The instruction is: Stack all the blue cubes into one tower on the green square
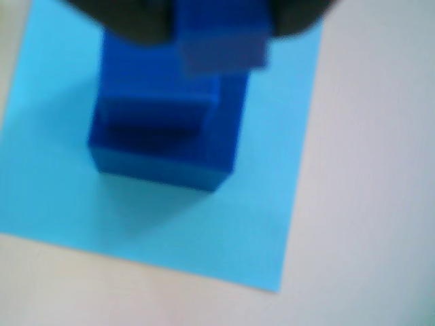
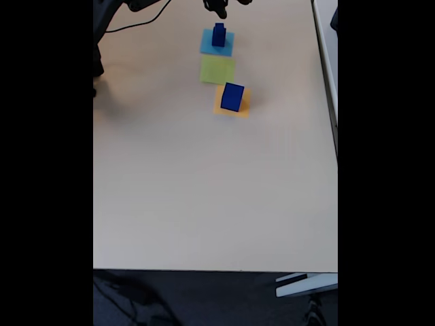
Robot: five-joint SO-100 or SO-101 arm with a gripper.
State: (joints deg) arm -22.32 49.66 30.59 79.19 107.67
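On the pale desk [image 2: 204,190] three paper squares lie in a short line in the fixed view: a light-blue square [image 2: 217,42] farthest up, the green square [image 2: 217,69] just below it, bare, and an orange square [image 2: 232,102] below that and a little to the right. The largest blue cube [image 2: 232,96] sits on the orange square. On the light-blue square stands a medium blue cube [image 1: 163,136]. In the wrist view a small blue cube [image 1: 221,37] shows at the top edge, above the medium one and toward its right side, between the dark shapes of the tool [image 1: 217,17]. The tool is clamped on the small cube, but the picture is blurred, so I cannot tell whether that cube rests on the one beneath.
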